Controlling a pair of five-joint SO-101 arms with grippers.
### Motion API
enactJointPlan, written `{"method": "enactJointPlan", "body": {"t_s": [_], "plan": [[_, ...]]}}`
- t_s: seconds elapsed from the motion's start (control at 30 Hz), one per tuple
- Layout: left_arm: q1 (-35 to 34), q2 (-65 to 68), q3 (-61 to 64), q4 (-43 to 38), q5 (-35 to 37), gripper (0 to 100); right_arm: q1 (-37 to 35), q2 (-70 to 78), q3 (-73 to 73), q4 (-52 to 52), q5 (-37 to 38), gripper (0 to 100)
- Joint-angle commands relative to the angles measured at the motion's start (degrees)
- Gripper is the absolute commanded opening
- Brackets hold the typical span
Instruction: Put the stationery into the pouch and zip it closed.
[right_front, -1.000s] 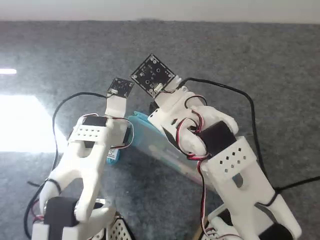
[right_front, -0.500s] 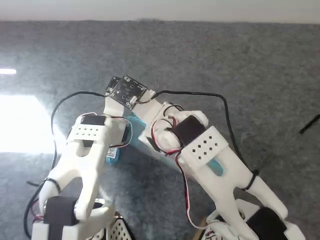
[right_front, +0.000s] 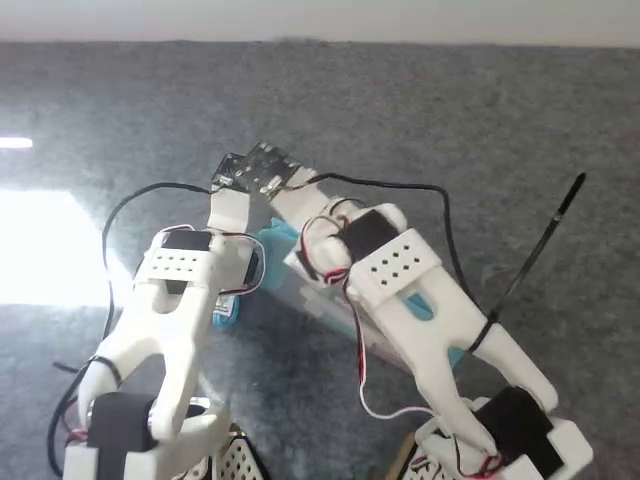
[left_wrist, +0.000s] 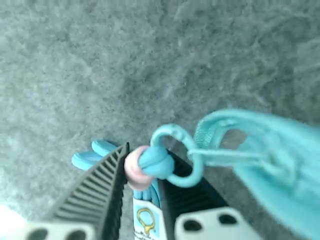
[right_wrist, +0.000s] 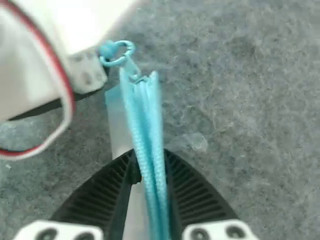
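The clear pouch with a teal zipper lies slantwise on the grey table between the two arms. My left gripper is shut on the teal knotted cord and pink bead that hang from the zipper pull ring, at the pouch's left end. My right gripper is shut on the teal zipper edge, a short way along from the pull ring. The right arm covers much of the pouch in the high view. What is inside the pouch cannot be made out.
The left arm sits close beside the right gripper. A black cable sticks up to the right of the right arm. A bright glare patch lies on the grey surface at left. Open table stretches beyond the pouch.
The right arm has dropped lower, so its wrist now sits beside the left arm's wrist. The left arm has kept still.
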Motion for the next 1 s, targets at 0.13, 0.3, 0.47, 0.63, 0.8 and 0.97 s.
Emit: {"method": "enactJointPlan", "body": {"t_s": [0.13,0.3,0.47,0.63,0.8,0.97], "plan": [[-1.05,0.35,-0.66,-2.81,-0.53,1,1.63,-13.23,-5.01,1.63,-1.05,0.6],[-0.97,0.44,-0.57,-2.64,-0.53,1,-0.48,-19.91,-6.33,3.91,-1.76,0.6],[-0.88,0.44,-0.57,-2.64,-0.53,1,-3.3,-22.46,-9.85,8.31,-2.11,0.6],[-0.88,0.44,-0.57,-2.64,-0.53,1,-3.21,-22.81,-16.35,11.47,-2.9,0.6],[0.26,0.44,-0.04,-2.64,-0.53,1,-3.21,-20.7,-19.08,16.13,-3.25,0.7],[0.62,0.44,0.04,-2.64,-0.53,1,-2.86,-10.15,-16.44,15.96,-3.34,9.4]]}}
